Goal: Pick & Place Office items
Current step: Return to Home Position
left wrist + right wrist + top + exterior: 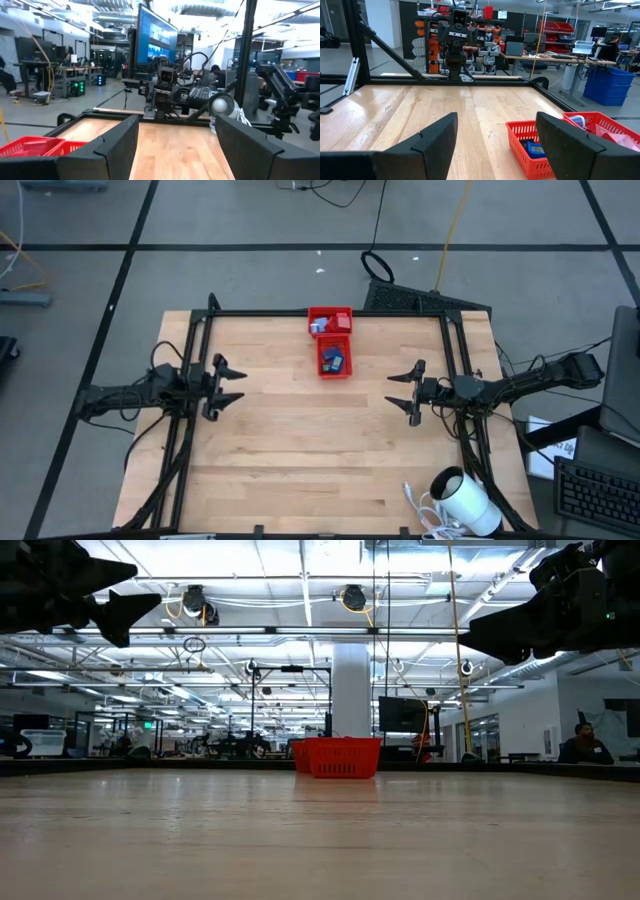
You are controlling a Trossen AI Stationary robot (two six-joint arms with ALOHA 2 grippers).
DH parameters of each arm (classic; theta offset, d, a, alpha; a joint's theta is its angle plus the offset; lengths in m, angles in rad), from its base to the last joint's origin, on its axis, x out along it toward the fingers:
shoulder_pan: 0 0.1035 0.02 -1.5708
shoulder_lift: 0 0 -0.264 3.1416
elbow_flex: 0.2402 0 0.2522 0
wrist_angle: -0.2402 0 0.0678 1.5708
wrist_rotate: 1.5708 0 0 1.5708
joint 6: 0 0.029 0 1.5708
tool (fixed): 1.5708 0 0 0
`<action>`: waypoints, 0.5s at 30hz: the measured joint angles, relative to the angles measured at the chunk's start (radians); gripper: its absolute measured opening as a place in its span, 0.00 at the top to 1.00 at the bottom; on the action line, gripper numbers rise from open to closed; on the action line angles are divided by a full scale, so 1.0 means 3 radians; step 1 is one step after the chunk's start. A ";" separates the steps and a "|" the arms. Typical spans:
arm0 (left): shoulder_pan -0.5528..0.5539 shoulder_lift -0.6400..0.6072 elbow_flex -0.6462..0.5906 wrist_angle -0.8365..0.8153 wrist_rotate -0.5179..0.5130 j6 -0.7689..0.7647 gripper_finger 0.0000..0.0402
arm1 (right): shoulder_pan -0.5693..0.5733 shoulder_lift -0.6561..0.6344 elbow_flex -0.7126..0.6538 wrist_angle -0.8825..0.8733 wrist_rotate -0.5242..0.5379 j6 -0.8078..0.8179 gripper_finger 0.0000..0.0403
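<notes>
Wooden table carries three objects: two red baskets at upper centre of the frame, and a white cylinder at lower right, its cable apparently looped beside it.

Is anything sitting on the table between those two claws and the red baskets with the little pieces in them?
Nothing visible does. Only bare tabletop lies between the left gripper, the right gripper and the red baskets holding the office items. The white cylinder sits at a corner, off both paths.
</notes>
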 joint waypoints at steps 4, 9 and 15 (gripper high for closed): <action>0.0001 0.0000 0.0002 -0.0019 -0.0054 -0.0001 0.34 | 0.0000 0.0000 0.0001 -0.0001 0.0000 -0.0001 0.35; 0.0001 0.0001 0.0002 -0.0281 -0.0080 0.0061 0.34 | -0.0001 0.0000 0.0000 -0.0001 0.0001 -0.0001 0.35; 0.0000 0.0000 0.0002 -0.0606 -0.0145 0.0042 0.34 | 0.0000 0.0000 -0.0001 -0.0001 0.0000 -0.0001 0.35</action>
